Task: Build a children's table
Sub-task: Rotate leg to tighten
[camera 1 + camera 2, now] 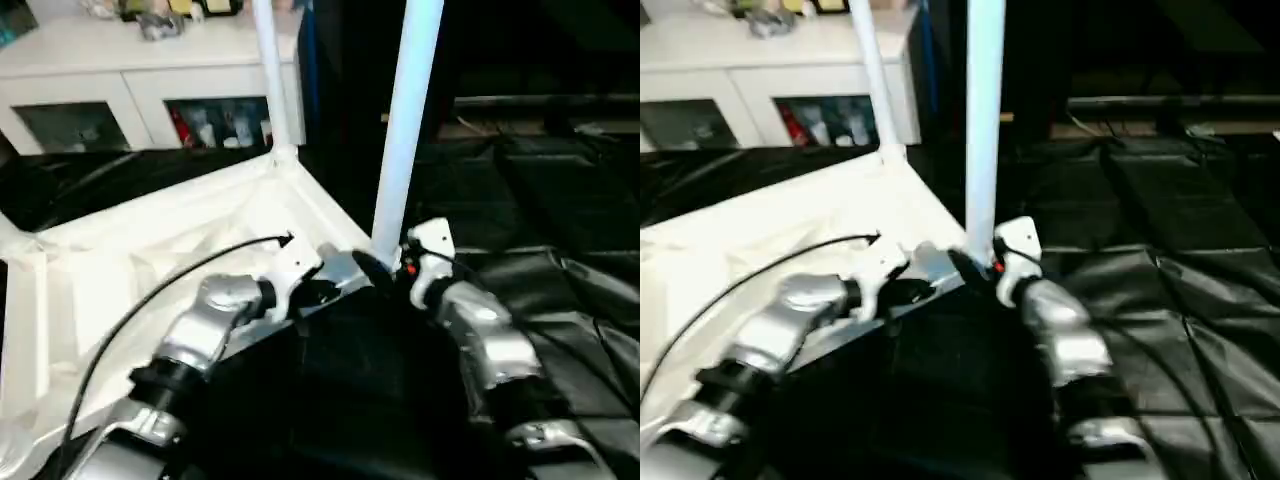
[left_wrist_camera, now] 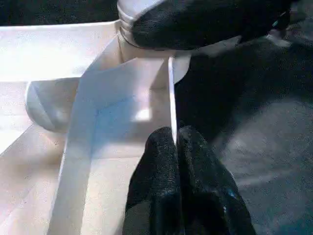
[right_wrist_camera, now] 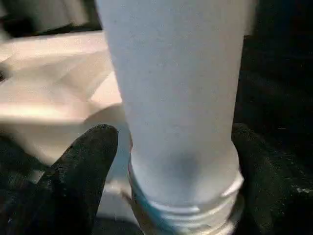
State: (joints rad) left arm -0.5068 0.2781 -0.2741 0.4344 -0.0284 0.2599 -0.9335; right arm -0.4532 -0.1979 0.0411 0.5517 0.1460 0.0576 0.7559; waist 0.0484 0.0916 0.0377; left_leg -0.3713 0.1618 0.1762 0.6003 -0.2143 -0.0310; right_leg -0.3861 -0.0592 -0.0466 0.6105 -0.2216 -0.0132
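The upturned table top [image 1: 150,260] is laid left, two legs [image 1: 405,130] are stood in its corners, and the cabinet [image 1: 130,90] is set behind.

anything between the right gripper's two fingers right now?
Yes: the near leg stands between the right gripper's fingers, just above its threaded end at the tabletop's corner socket. The right wrist view shows it.

I see black crinkled sheeting [image 1: 560,300] covering the floor. Behind it stands a white cabinet [image 1: 120,75] with glass doors, clutter on top, and coloured items [image 1: 215,125] inside.
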